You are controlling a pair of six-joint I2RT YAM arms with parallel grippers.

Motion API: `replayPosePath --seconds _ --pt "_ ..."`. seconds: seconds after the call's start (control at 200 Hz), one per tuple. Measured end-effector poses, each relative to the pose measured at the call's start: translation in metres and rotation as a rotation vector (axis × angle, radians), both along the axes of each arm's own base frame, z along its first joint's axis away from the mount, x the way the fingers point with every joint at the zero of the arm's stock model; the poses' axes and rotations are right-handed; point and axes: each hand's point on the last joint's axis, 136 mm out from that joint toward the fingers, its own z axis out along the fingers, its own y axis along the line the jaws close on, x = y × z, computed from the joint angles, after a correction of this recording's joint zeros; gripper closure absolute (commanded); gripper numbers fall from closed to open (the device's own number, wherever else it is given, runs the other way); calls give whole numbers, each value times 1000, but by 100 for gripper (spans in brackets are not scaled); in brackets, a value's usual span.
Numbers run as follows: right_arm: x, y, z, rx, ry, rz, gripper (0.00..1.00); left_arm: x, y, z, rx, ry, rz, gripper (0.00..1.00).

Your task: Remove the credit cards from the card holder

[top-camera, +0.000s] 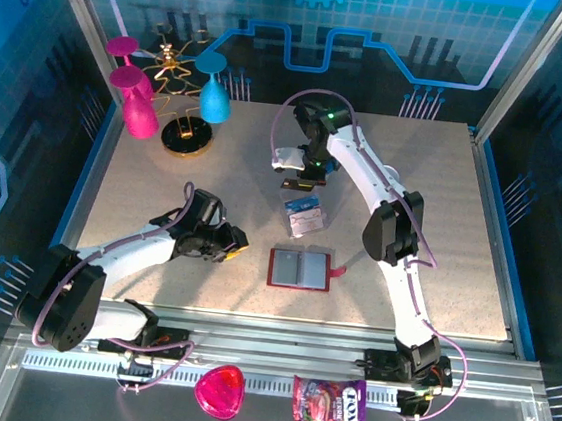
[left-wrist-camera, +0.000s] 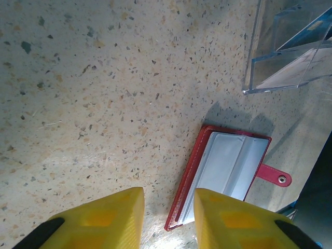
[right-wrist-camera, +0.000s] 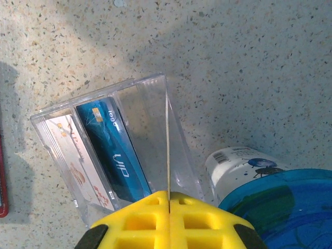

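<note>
The left gripper (left-wrist-camera: pixel 168 210) has its jaws partly apart, with tabletop and one corner of the card holder showing between them. Its yellow fingers (left-wrist-camera: pixel 104 220) are cut off by the bottom of the wrist view, and one hides the near corner of the card holder (left-wrist-camera: pixel 228 163).

The card holder lies open and flat close to the middle of the tabletop's near edge. Its pale pockets face up and its strap tab (left-wrist-camera: pixel 274 176) sticks out sideways. It sits just off the left gripper's right side, not touching it.

Past it, toward the tabletop's centre, stands a clear tray (right-wrist-camera: pixel 148 111) holding the credit cards (top-camera: pixel 304 216). A blue card (right-wrist-camera: pixel 111 150) and a pale card (right-wrist-camera: pixel 70 148) with reddish print stand on edge in it, their lower parts blurred behind the plastic.

The right gripper (right-wrist-camera: pixel 168 199) hangs directly over the tray with its jaws pressed together. A thin pale line runs from their seam to the tray's far corner, and I cannot tell whether it is a card seen edge-on or the tray's wall.

Beside the tray are a white labelled container (right-wrist-camera: pixel 233 163) and a blue rounded shape (right-wrist-camera: pixel 282 207), both cropped and hard to identify.
</note>
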Motion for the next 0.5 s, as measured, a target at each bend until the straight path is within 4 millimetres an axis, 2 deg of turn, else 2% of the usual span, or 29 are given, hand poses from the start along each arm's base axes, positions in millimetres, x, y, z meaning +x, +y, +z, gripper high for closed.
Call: replayPosePath --seconds 0.295,0.5 --pt "1 4 0 20 -8 35 100 0 0 0 -6 10 14 69" --pt "2 -3 -5 20 12 35 100 0 0 0 -8 14 19 69"
